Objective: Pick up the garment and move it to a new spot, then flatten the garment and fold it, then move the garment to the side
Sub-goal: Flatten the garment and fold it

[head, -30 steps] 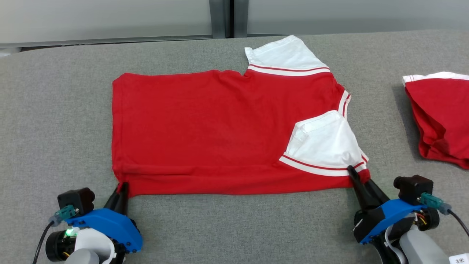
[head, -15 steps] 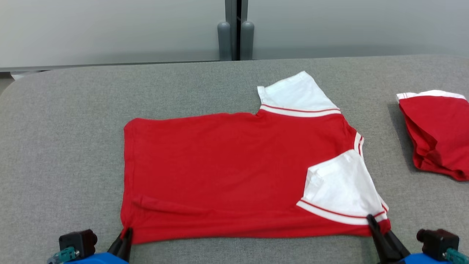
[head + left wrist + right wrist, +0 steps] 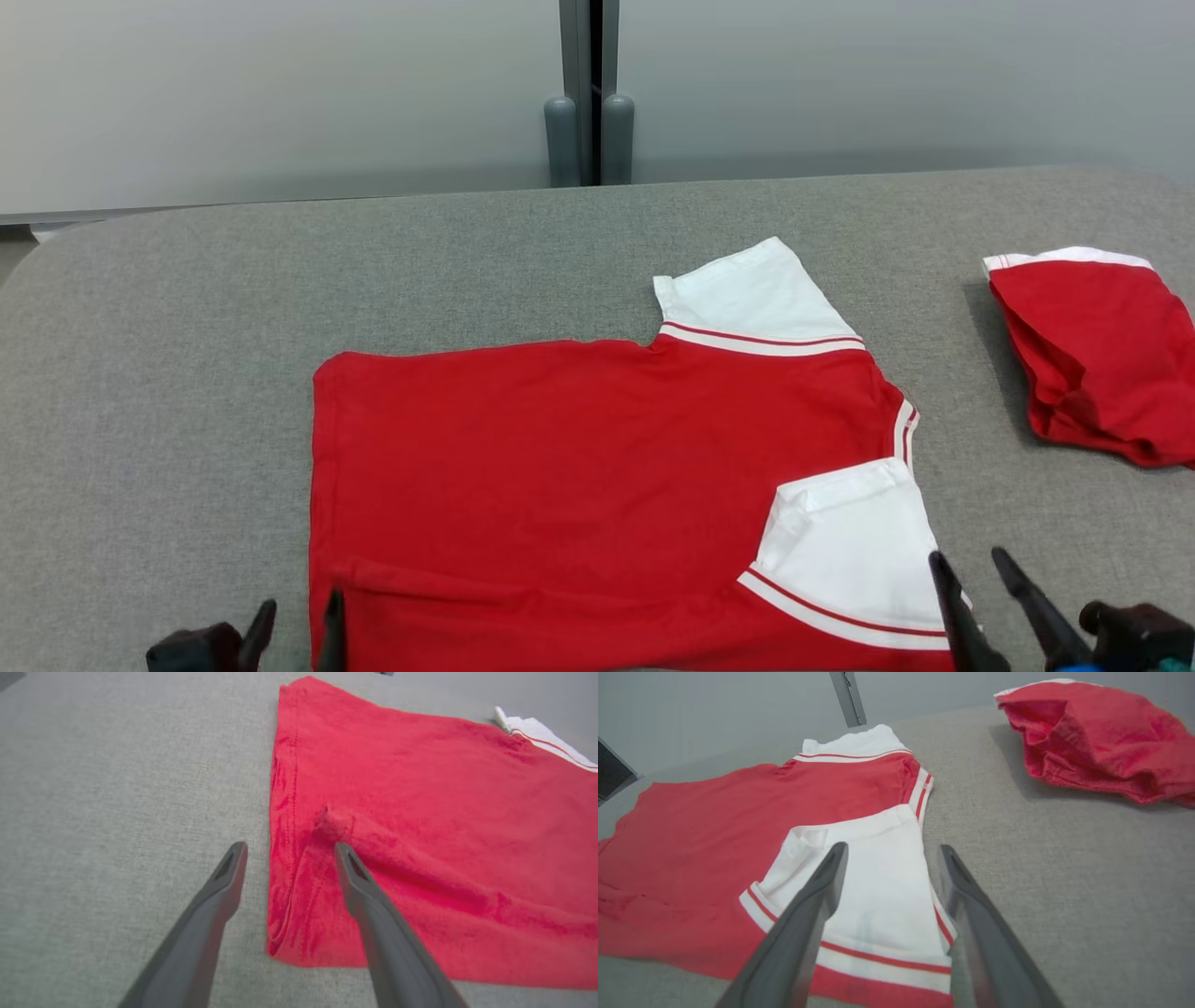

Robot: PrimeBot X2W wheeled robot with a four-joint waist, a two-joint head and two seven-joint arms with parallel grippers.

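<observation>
Red shirt (image 3: 579, 467) flat on the grey desk (image 3: 187, 327), nothing held.
One white sleeve (image 3: 850, 551) is folded onto the shirt's body. The left gripper (image 3: 290, 845) straddles the shirt's near left edge with its fingers (image 3: 224, 886) spread apart; the right gripper (image 3: 893, 845) is likewise spread over the sleeve. Another red garment (image 3: 1092, 364) lies well apart, right.

the head view's edges crop the garment (image 3: 560, 485) at its near hem and the red bundle (image 3: 1102, 364).

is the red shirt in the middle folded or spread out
Partly folded: the shirt lies flat, its near white sleeve turned in over the red body, the far sleeve sticking out.
</observation>
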